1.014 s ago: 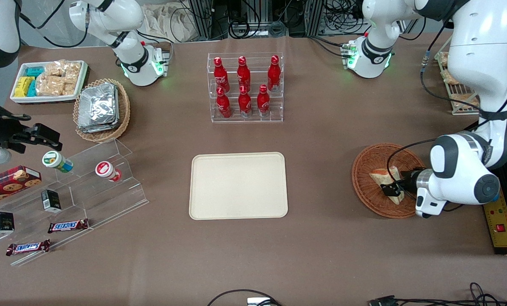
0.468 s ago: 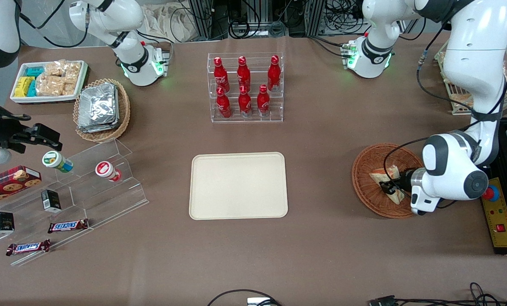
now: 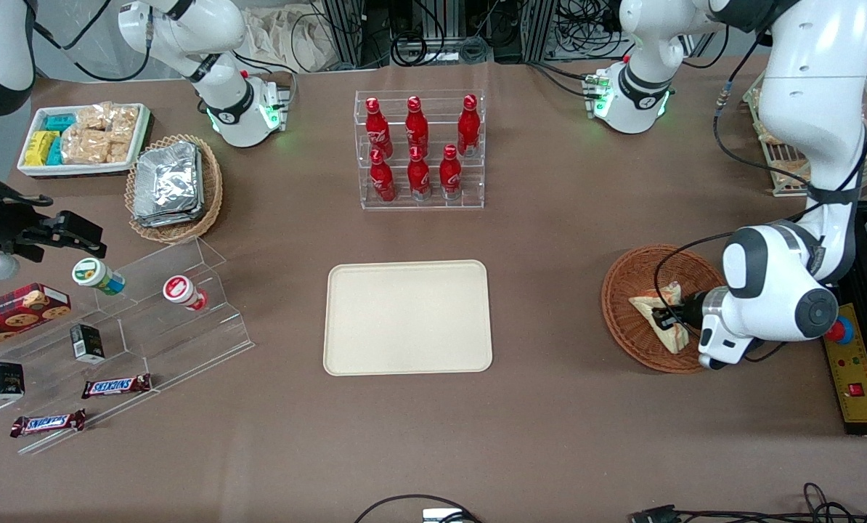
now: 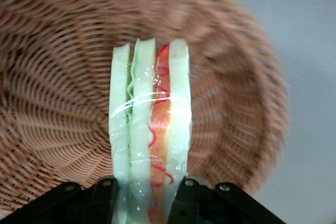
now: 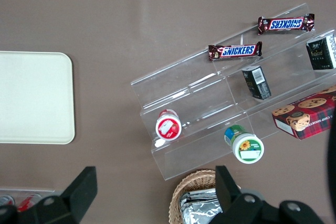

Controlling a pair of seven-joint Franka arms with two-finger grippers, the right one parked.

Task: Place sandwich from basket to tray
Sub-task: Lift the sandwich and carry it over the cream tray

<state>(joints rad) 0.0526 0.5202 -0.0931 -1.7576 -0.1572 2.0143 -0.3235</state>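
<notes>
The sandwich [image 3: 651, 303] is a plastic-wrapped wedge of white bread with green and red filling, over the reddish-brown wicker basket [image 3: 622, 287] toward the working arm's end of the table. My left gripper [image 3: 666, 317] is shut on it, with one black finger pressed against each outer slice of bread. In the left wrist view the sandwich [image 4: 149, 124] stands edge-on between the fingers of the gripper [image 4: 148, 195], with the basket [image 4: 58, 77] weave beneath it. I cannot tell whether the sandwich still touches the basket. The cream-beige tray [image 3: 408, 317] lies bare at the table's middle and also shows as the tray [image 5: 31, 98] in the right wrist view.
A clear rack of red bottles [image 3: 419, 149] stands farther from the front camera than the tray. A stepped acrylic stand [image 3: 114, 341] with snacks, a tan basket of foil packets [image 3: 172, 185] and a white snack tray [image 3: 85, 138] lie toward the parked arm's end. A control box [image 3: 851, 370] sits beside the basket.
The left arm's wrist has moved down a little. The sandwich has turned slightly with the gripper over the basket.
</notes>
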